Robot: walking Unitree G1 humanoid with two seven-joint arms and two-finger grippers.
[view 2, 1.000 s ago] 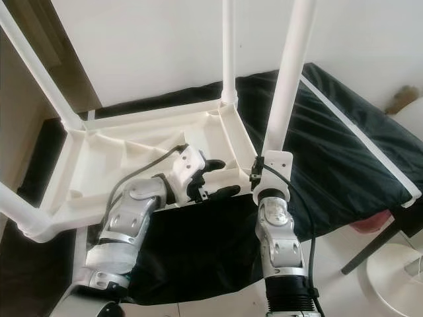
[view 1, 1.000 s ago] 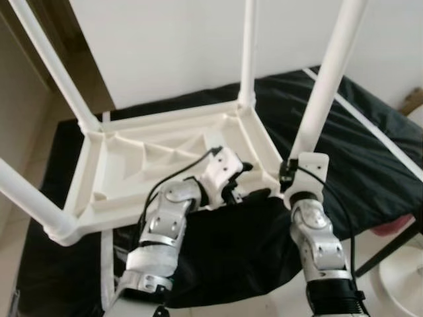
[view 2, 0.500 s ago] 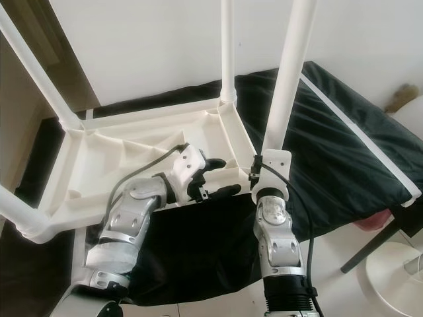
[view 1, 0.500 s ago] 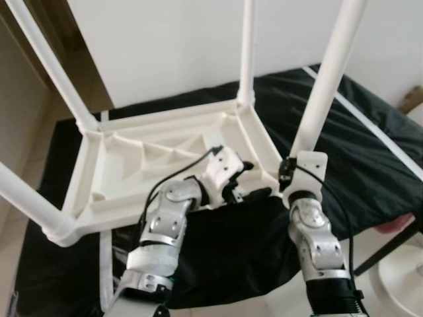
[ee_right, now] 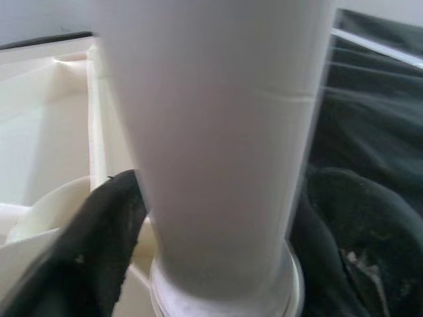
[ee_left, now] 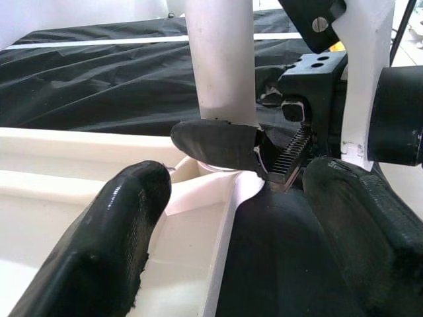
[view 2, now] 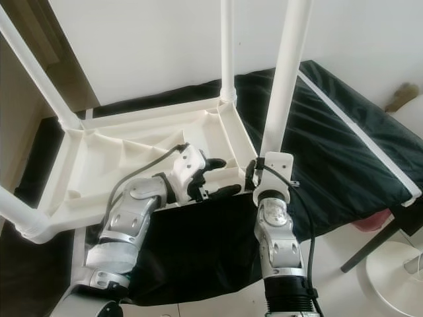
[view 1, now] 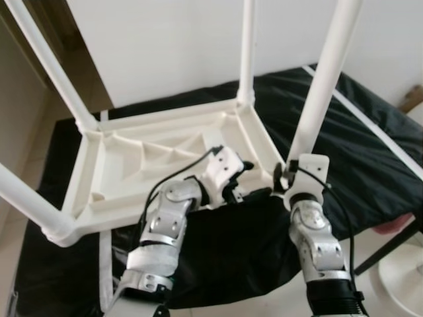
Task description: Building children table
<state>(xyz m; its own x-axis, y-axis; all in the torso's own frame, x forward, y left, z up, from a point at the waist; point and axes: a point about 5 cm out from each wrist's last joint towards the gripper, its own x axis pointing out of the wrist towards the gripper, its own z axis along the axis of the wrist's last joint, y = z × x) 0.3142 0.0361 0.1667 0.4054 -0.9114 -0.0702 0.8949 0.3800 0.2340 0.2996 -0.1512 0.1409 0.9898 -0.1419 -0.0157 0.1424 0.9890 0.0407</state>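
Upturned on a black-covered bed (view 1: pixel 370 152), the white plastic children's table (view 1: pixel 132 175) is steadied at its near rim by the left gripper (view 1: pixel 239 185), fingers apart astride the edge. At the near right corner the tall white tubular leg (view 1: pixel 317 99) stands between the open fingers of the right gripper (ee_left: pixel 261 148) just above its socket; it is judged best held plumb and pressed straight down, the rim braced meanwhile.

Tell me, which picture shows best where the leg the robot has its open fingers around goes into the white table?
The right wrist view: the leg meets its socket up close, between the right gripper fingers. The left wrist view shows the joint from the side. Both eye views show more of the leg, but the wrist covers the joint.
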